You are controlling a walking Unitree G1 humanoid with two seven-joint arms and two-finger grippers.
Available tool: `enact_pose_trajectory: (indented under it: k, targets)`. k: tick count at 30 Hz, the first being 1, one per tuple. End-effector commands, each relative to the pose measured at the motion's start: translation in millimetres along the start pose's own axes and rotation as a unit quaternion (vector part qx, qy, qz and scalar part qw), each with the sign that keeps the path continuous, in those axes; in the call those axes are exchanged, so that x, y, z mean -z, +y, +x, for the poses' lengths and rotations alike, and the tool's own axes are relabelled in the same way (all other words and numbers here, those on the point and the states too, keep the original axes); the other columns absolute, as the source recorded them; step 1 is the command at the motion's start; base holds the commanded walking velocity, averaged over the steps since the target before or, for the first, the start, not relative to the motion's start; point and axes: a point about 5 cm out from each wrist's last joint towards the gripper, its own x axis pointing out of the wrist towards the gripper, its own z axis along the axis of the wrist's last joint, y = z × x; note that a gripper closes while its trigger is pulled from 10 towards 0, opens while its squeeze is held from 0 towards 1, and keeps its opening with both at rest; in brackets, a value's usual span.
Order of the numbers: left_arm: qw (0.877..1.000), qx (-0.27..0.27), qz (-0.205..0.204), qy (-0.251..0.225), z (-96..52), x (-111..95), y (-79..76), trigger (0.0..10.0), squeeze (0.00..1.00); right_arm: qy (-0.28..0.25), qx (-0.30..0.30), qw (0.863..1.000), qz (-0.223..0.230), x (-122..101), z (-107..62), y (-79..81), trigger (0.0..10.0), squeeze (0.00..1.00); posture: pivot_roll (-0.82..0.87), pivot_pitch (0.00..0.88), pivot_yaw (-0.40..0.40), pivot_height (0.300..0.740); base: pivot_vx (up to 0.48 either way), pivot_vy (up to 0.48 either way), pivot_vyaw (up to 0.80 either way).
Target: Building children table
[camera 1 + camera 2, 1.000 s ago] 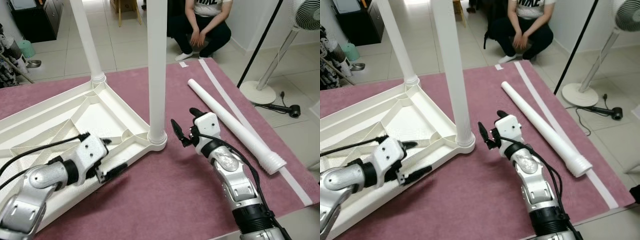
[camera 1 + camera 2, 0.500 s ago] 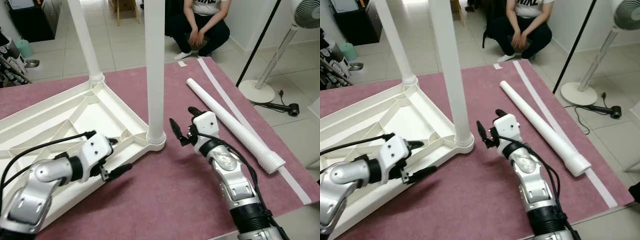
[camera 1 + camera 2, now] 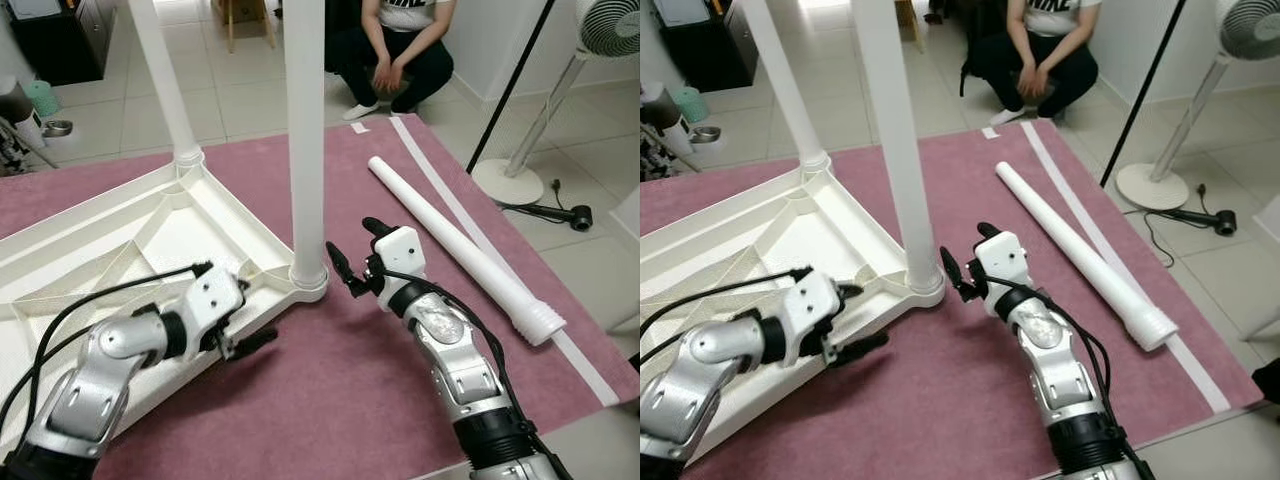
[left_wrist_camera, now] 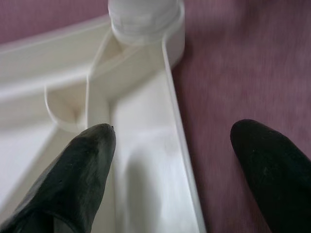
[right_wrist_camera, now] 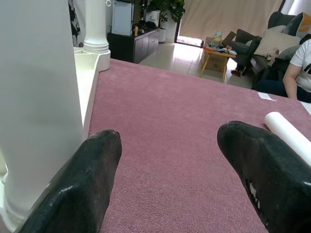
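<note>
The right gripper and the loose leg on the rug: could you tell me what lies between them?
Only bare rug separates the right gripper from the loose leg; the eye views show it.

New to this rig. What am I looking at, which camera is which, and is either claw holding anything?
This is a humanoid robot with two silver arms, each ending in two long black fingers. The two wide pictures come from a stereo camera in its head, looking down; they show the same scene. The two close-ups come from cameras on each wrist, looking along that gripper's fingers.

On the pink rug lies a white plastic tabletop, upside down, with two white legs already standing in its corners: the near leg and the far leg. A loose leg lies on the rug to the robot's right. A person crouches beyond the rug, and a floor fan stands at right.

The left gripper straddles the tabletop's edge, open. The right gripper is open beside the near leg. Neither holds anything.
</note>
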Motion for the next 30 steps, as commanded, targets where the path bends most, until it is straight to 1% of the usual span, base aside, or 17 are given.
enact_pose_trajectory:
  k: [1, 2, 3, 4, 5, 7, 8, 9, 10, 11, 13, 14, 21, 26, 28, 29, 30]
  targets:
    - [0.996, -0.083, 0.001, 0.023, -4.1, 7.4, 9.0, 10.0, 0.0, -0.005, -0.004, 1.0, 0.002, -2.4, 0.5, 1.6, 10.0, 0.0, 0.05, 0.0, 0.044, 0.74, 0.0, 0.0, 0.0]
    - [0.995, -0.092, 0.007, 0.039, -5.9, 12.6, 11.9, 10.0, 0.0, -0.005, -0.005, 1.0, 0.001, -2.3, 0.7, 1.6, 10.0, 0.0, 0.05, 0.0, 0.044, 0.74, 0.0, 0.0, 0.0]
    - [0.995, -0.092, 0.007, 0.039, -5.9, 12.6, 11.9, 10.0, 0.0, -0.005, -0.005, 1.0, 0.001, -2.3, 0.7, 1.6, 10.0, 0.0, 0.05, 0.0, 0.044, 0.74, 0.0, 0.0, 0.0]
    - [0.993, -0.104, 0.011, 0.052, -6.5, 15.8, 15.6, 10.0, 0.0, -0.006, -0.005, 1.0, 0.001, -2.5, 1.2, 2.1, 10.0, 0.0, 0.05, 0.0, 0.043, 0.74, 0.0, 0.0, 0.0]
    - [0.992, -0.116, 0.01, 0.057, -5.7, 16.8, 18.8, 10.0, 0.0, -0.006, -0.006, 1.0, 0.002, -2.6, 1.7, 2.8, 10.0, 0.0, 0.06, 0.0, 0.043, 0.74, 0.0, 0.0, 0.0]
    - [0.992, -0.116, 0.01, 0.057, -5.7, 16.8, 18.8, 10.0, 0.0, -0.006, -0.006, 1.0, 0.002, -2.6, 1.7, 2.8, 10.0, 0.0, 0.06, 0.0, 0.043, 0.74, 0.0, 0.0, 0.0]
    - [0.99, -0.129, 0.009, 0.062, -4.0, 17.6, 21.6, 9.3, 0.0, -0.007, -0.007, 1.0, 0.002, -2.8, 2.2, 3.4, 10.0, 0.0, 0.05, 0.0, 0.045, 0.74, 0.0, 0.0, 0.0]
    - [0.988, -0.137, 0.004, 0.067, -2.1, 18.4, 23.4, 4.8, 0.0, -0.007, -0.007, 1.0, 0.003, -2.9, 2.3, 3.7, 10.0, 0.0, 0.05, 0.0, 0.048, 0.74, 0.0, 0.0, 0.0]
    - [0.988, -0.137, 0.004, 0.067, -2.1, 18.4, 23.4, 4.8, 0.0, -0.007, -0.007, 1.0, 0.003, -2.9, 2.3, 3.7, 10.0, 0.0, 0.05, 0.0, 0.048, 0.74, 0.0, 0.0, 0.0]
    - [0.988, -0.141, 0.001, 0.068, -0.3, 18.4, 24.1, 3.8, 0.0, -0.007, -0.006, 1.0, 0.003, -2.8, 1.8, 3.5, 10.0, 0.0, 0.05, 0.0, 0.051, 0.74, 0.0, 0.0, 0.0]
    - [0.988, -0.141, 0.001, 0.068, -0.3, 18.4, 24.1, 3.8, 0.0, -0.007, -0.006, 1.0, 0.003, -2.8, 1.8, 3.5, 10.0, 0.0, 0.05, 0.0, 0.051, 0.74, 0.0, 0.0, 0.0]
    - [0.987, -0.143, -0.004, 0.068, 1.7, 17.7, 24.4, 0.0, 0.0, -0.005, -0.004, 1.0, 0.003, -2.2, 0.3, 2.8, 10.0, 0.0, 0.04, 0.0, 0.054, 0.74, 0.0, 0.0, 0.0]
    - [0.989, -0.138, 0.002, 0.061, 3.3, 13.9, 22.8, 0.0, 0.0, -0.004, -0.001, 1.0, 0.002, -1.5, -1.3, 2.4, 10.0, 0.0, 0.04, 0.0, 0.056, 0.74, 0.0, 0.0, 0.0]
    - [0.991, -0.126, -0.001, 0.05, 6.4, 9.2, 20.0, 0.0, 0.0, -0.003, 0.0, 1.0, 0.003, -1.5, -1.1, 2.6, 10.0, 0.0, 0.04, 0.0, 0.057, 0.74, 0.0, 0.0, 0.0]
    - [0.991, -0.126, -0.009, 0.045, 8.1, 7.2, 19.8, 0.0, 0.0, -0.003, 0.0, 1.0, 0.002, -1.3, -1.0, 2.6, 10.0, 0.0, 0.05, 0.0, 0.056, 0.74, 0.0, 0.0, 0.0]
    - [0.991, -0.126, -0.022, 0.039, 11.9, 4.1, 19.2, 0.0, 0.0, -0.003, 0.0, 1.0, 0.002, -1.3, -0.8, 2.6, 10.0, 0.0, 0.05, 0.0, 0.056, 0.74, 0.0, 0.0, 0.0]
    - [0.991, -0.126, -0.022, 0.039, 11.9, 4.1, 19.2, 0.0, 0.0, -0.003, 0.0, 1.0, 0.002, -1.3, -0.8, 2.6, 10.0, 0.0, 0.05, 0.0, 0.056, 0.74, 0.0, 0.0, 0.0]
